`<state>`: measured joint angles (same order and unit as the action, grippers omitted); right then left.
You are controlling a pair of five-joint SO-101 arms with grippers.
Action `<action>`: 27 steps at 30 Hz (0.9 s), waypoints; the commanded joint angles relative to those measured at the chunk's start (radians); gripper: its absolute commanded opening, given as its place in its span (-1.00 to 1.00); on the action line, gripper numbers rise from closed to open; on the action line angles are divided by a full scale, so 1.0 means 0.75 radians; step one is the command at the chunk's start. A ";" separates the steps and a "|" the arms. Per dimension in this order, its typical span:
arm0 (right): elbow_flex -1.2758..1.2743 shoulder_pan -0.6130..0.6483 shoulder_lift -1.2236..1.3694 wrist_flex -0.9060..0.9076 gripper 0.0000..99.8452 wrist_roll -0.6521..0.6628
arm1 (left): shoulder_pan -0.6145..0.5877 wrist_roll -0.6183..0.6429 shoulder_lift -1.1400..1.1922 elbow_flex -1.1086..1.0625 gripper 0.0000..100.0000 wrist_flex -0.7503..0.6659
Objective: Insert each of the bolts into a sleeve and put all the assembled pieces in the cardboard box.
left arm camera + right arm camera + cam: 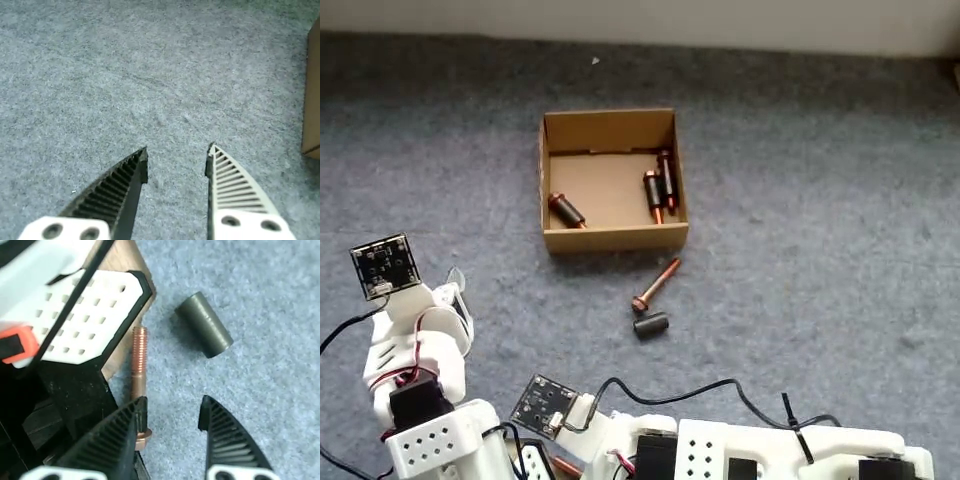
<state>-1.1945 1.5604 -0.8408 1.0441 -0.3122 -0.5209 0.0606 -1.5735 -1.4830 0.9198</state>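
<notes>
Right wrist view: the right gripper (173,405) hangs released, jaws apart, above the grey carpet (265,295). A copper bolt (138,360) lies just beside one jaw, its long axis pointing away, with a dark sleeve (204,325) near but apart. The left gripper (178,150), also released, seems farther off.

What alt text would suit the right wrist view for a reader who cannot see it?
The right gripper hangs open over grey carpet, a copper bolt lying beside its dark finger and along a white perforated arm part. A dark sleeve lies on the carpet, apart from the bolt.
</notes>
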 commanded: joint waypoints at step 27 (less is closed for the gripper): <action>0.406 -0.228 0.202 0.363 -0.64 -0.239 | -0.005 0.014 -0.003 0.011 -0.57 -0.025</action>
<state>-0.9413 1.4960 -0.5892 1.2820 -0.4994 -0.5209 0.0606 -1.5735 -1.4830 0.9198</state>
